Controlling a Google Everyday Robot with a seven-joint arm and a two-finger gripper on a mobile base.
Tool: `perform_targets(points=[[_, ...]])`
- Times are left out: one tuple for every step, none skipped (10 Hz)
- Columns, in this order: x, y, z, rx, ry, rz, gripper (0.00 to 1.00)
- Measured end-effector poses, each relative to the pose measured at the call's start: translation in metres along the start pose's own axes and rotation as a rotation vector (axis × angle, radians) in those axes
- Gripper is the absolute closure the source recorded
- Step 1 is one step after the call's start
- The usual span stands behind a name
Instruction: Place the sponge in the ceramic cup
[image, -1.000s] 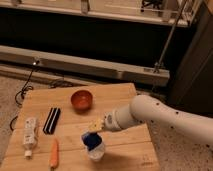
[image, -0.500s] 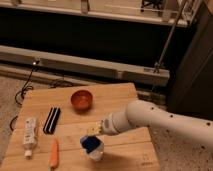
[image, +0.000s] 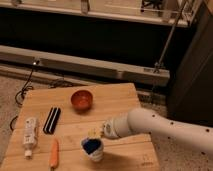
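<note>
1. We see the sponge (image: 91, 146) sitting in the ceramic cup (image: 96, 155), at the table's (image: 125, 100) near edge.
2. Gripper (image: 95, 133) is just above the cup's rim; whether it grips, we cannot tell.
3. We judge the placement essentially done.

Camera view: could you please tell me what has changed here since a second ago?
The end effector and arm sank slightly toward the ceramic cup, now just above its rim. The sponge moved down into the cup; bowl, black bar, carrot and bottle kept their places.
</note>
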Motion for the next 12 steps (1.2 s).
perform_targets(points=[[0.004,-0.01,0.002,0.007,-0.002,0.005,1.0],[0.007,-0.016,0.004,0.011,-0.001,0.006,1.0],[0.01,-0.021,0.006,0.013,0.0,0.006,0.99],[0.012,-0.025,0.008,0.013,0.0,-0.002,0.95],[0.014,-0.029,0.009,0.013,-0.005,-0.011,0.85],[0.014,-0.031,0.009,0.013,-0.014,-0.023,0.75],[0.013,-0.032,0.008,0.015,-0.026,-0.037,0.63],[0.013,-0.034,0.007,0.016,-0.037,-0.044,0.53],[0.013,-0.035,0.005,0.016,-0.044,-0.046,0.44],[0.014,-0.035,0.004,0.016,-0.051,-0.048,0.35],[0.015,-0.035,0.004,0.015,-0.056,-0.051,0.24],[0.016,-0.035,0.003,0.015,-0.057,-0.053,0.2]])
